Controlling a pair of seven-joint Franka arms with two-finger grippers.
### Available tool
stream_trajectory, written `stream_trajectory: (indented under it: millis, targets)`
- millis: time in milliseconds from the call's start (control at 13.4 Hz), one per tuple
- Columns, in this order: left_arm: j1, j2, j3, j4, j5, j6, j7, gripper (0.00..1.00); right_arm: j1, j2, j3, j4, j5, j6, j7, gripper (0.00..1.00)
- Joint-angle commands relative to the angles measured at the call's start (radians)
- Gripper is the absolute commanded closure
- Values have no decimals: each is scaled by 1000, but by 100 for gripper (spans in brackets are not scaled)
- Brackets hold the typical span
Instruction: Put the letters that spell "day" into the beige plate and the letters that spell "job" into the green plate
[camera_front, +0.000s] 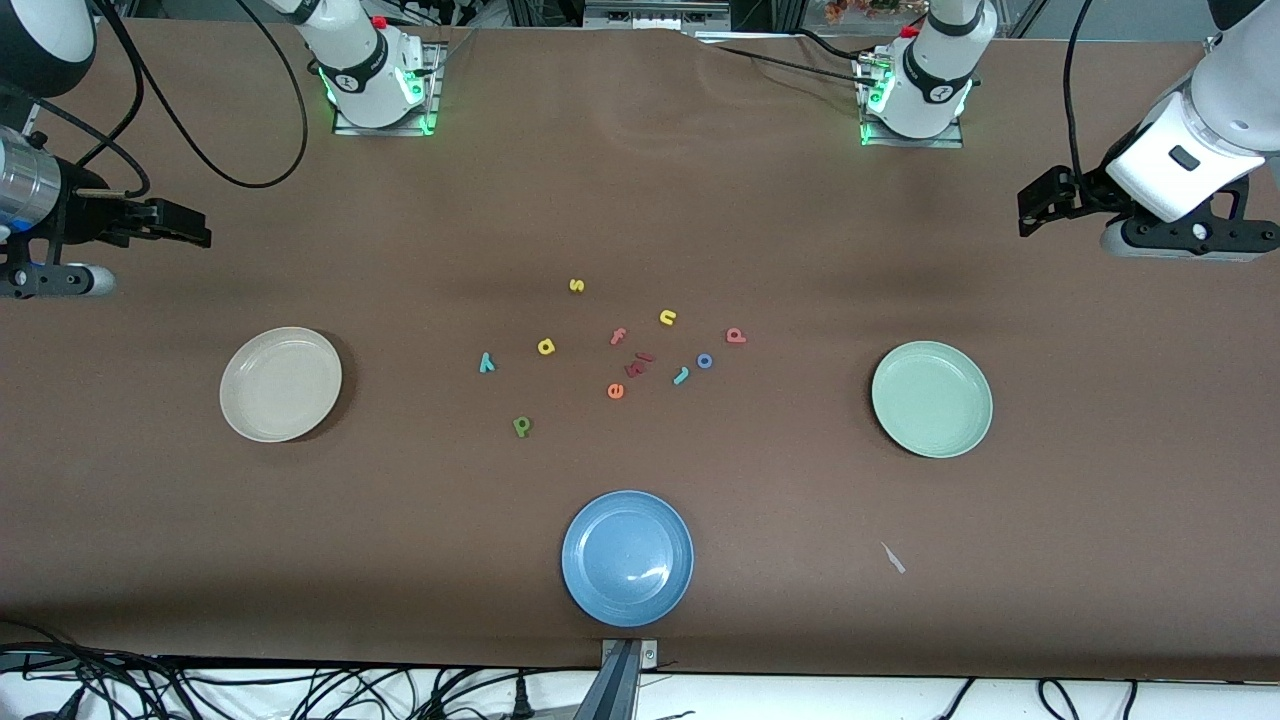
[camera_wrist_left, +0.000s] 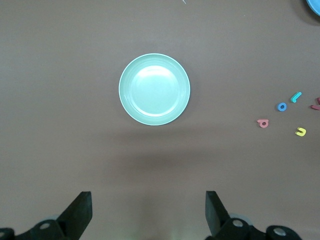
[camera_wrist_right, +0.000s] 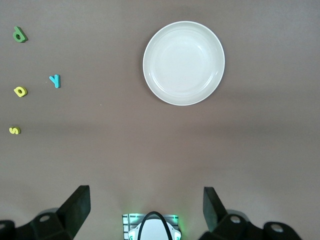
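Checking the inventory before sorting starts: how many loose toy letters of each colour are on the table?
Yellow: 3 (s, n, a)
Salmon-red: 4 (f, b, two more)
Teal: 2 (y, j)
Blue: 1 (o)
Orange: 1 (e)
Green: 1 (d)
Total: 12

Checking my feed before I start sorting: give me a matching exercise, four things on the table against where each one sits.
Things:
1. beige plate
2. green plate
3. blue plate
4. yellow s

Places:
A. toward the left arm's end of the table
B. nearest the front camera, mid-table
C. the letter farthest from the front camera
D. toward the right arm's end of the table

Pairs: 1-D, 2-A, 3-B, 4-C
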Motion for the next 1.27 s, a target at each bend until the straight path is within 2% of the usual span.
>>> stream_trajectory:
  millis: [0,373,896,1045,1194]
  targets:
    - [5,8,2,28,-8,-21,19,0,-1,3,-4,7,7,4,-20,0]
    - [-23,23,-1,29,-22,-19,22,0,-1,3,-4,7,7,4,-20,0]
    - [-205,105,-1,35,-30,-13,28,0,-1,3,-4,7,7,4,-20,0]
    - [-255,157,-1,49,-91,-4,130,0,-1,3,-4,7,7,4,-20,0]
    - [-267,221,-3,112,-96,-4,241,0,-1,3,-4,7,7,4,-20,0]
